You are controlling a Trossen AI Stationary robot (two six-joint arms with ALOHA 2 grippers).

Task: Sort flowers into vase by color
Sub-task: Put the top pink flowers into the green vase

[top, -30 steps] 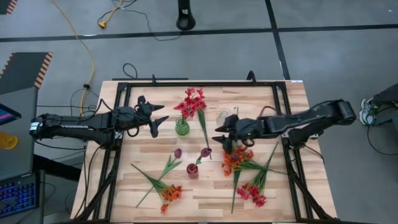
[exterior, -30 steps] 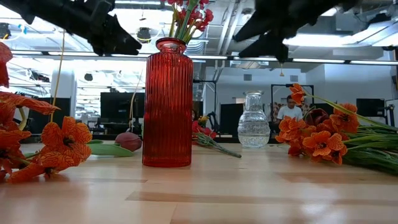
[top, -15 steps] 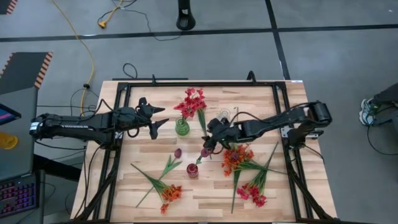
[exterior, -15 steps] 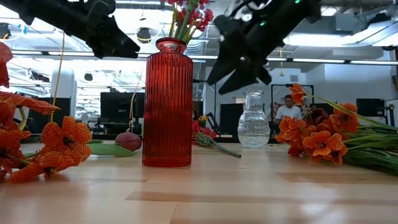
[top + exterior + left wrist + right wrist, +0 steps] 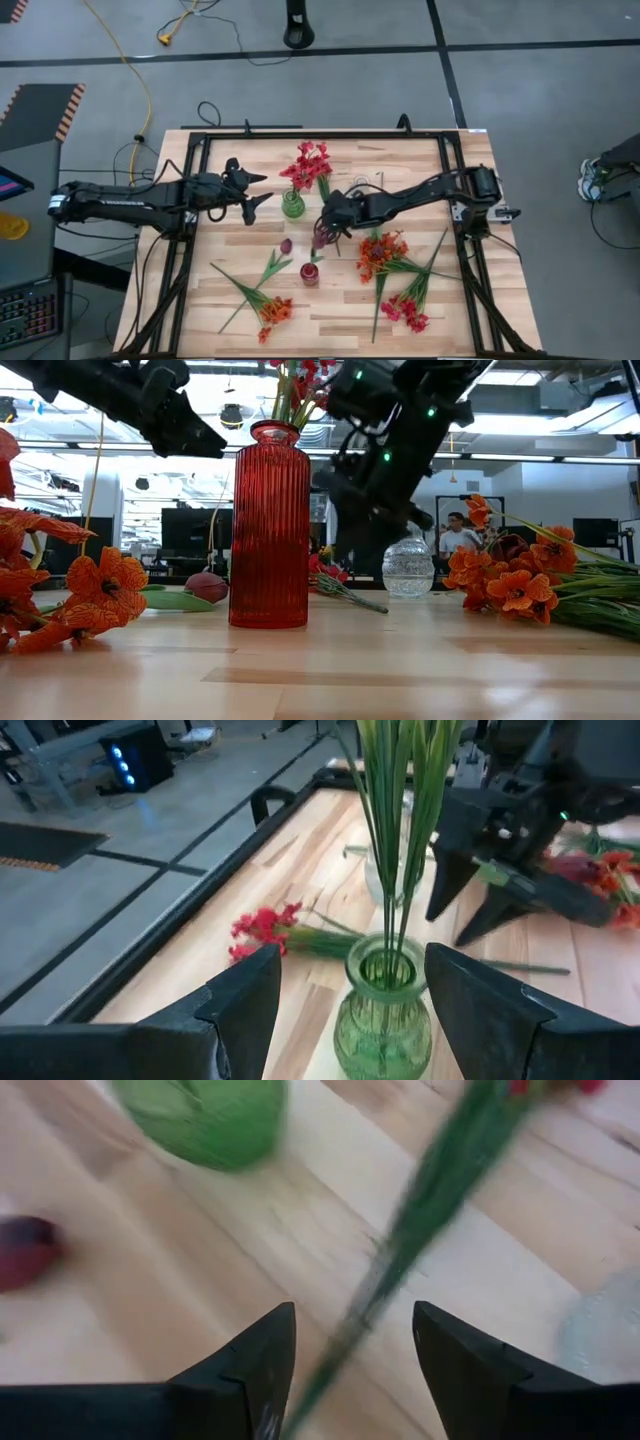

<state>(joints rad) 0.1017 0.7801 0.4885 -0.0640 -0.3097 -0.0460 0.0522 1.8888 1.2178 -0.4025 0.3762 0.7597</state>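
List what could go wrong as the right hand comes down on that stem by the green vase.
1. The open right hand straddles a green stem lying on the table; closing off-centre may miss it.
2. The green vase stands close by, so the arm could knock it.
3. The left hand, open beside that vase, could get in the way.

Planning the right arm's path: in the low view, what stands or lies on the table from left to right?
Orange flowers → maroon bud → red vase → clear vase → orange flowers.
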